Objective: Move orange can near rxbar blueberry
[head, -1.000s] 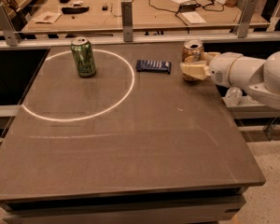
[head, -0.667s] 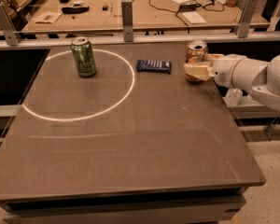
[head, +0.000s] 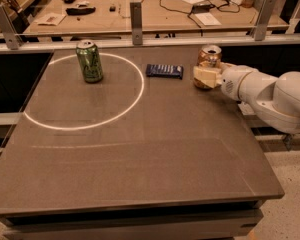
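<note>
The orange can (head: 209, 57) stands upright at the far right of the dark table (head: 140, 164). The rxbar blueberry (head: 164, 71), a flat dark blue bar, lies on the table just left of the can, a short gap apart. My gripper (head: 206, 77) reaches in from the right on a white arm (head: 270, 94). It is at the can's lower half and covers part of it.
A green can (head: 89, 61) stands upright at the far left, inside a white circle marked on the table (head: 85, 126). A metal rail with posts (head: 136, 16) runs along the table's far edge, with a cluttered wooden bench (head: 155, 9) behind it.
The gripper has turned slightly at the orange can. The can, the blue bar and the green can stay about where they were.
</note>
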`<state>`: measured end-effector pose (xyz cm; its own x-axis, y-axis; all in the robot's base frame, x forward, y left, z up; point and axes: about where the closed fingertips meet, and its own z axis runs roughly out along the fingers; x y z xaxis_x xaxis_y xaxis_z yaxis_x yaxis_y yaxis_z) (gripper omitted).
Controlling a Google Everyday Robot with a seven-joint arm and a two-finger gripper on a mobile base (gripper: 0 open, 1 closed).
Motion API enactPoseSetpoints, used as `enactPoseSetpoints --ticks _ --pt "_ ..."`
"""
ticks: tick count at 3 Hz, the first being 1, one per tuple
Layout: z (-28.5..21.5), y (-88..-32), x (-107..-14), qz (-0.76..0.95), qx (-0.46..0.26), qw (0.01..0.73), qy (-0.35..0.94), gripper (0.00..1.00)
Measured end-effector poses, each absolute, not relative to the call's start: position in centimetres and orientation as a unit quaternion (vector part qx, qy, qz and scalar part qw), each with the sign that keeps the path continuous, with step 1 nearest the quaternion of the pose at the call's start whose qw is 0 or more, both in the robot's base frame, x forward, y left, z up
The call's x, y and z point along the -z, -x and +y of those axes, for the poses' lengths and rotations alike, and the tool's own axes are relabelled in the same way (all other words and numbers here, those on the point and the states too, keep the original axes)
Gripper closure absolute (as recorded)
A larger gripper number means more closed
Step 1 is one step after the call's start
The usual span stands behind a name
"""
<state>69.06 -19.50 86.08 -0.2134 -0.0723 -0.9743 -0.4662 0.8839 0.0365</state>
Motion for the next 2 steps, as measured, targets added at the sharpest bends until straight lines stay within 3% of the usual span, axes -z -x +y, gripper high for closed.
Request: enactPoseSetpoints --ticks 1,2 --pt "-19.09 -69.44 -86.19 0.76 -0.169 0.606 0.16 1.0" --pt "-18.19 -69.67 -86.03 0.762 -0.17 0.604 0.162 0.82"
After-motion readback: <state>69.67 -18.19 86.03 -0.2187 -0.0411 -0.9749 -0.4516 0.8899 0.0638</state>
